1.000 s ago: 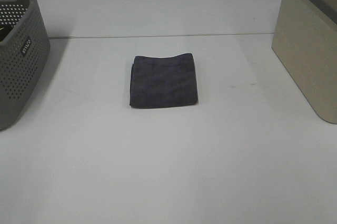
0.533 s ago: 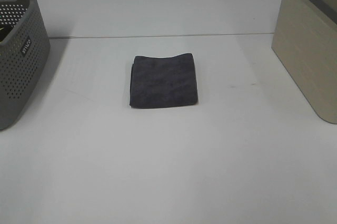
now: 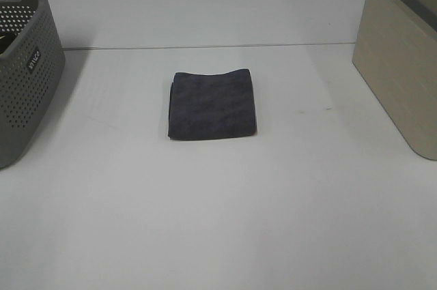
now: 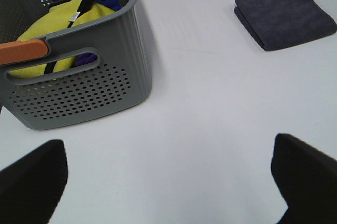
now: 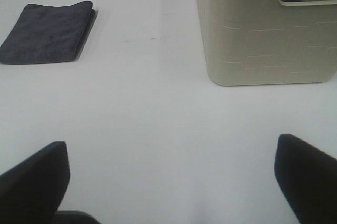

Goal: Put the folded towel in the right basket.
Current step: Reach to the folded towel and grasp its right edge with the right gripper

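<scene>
A dark grey folded towel (image 3: 212, 104) lies flat in the middle of the white table; it also shows in the left wrist view (image 4: 285, 16) and in the right wrist view (image 5: 48, 32). The beige right basket (image 3: 403, 58) stands at the table's right edge, also in the right wrist view (image 5: 266, 29). My left gripper (image 4: 171, 174) is open and empty, far from the towel, beside the grey basket. My right gripper (image 5: 171, 174) is open and empty, short of the beige basket. Neither arm shows in the exterior high view.
A grey perforated basket (image 3: 24, 65) stands at the left edge; in the left wrist view (image 4: 79, 81) it holds yellow and blue cloth items and has an orange piece on its rim. A table seam runs along the back.
</scene>
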You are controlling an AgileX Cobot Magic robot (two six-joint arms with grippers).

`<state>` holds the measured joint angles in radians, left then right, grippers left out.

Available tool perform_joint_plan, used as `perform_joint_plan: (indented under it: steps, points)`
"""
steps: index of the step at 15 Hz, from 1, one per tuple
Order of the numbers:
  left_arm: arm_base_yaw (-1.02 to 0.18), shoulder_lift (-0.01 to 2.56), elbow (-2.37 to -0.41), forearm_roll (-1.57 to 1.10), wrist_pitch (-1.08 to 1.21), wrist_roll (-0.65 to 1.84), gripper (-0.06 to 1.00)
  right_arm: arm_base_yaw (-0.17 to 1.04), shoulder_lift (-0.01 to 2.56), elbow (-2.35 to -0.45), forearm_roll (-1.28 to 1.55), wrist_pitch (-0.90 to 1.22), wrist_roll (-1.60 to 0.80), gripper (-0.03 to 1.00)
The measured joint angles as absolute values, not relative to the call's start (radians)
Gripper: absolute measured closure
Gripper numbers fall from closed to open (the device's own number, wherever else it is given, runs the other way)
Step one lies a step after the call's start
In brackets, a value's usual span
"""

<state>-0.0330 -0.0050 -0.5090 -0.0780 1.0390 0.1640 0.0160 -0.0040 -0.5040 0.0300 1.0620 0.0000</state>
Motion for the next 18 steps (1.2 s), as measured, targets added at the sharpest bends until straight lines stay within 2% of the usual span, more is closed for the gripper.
perform_joint_plan:
  steps: [18]
  points:
    - [-0.033,-0.005,-0.509,-0.078,1.039,0.164,-0.04,0.016,-0.004,-0.504,0.030,1.062,-0.005,-0.02]
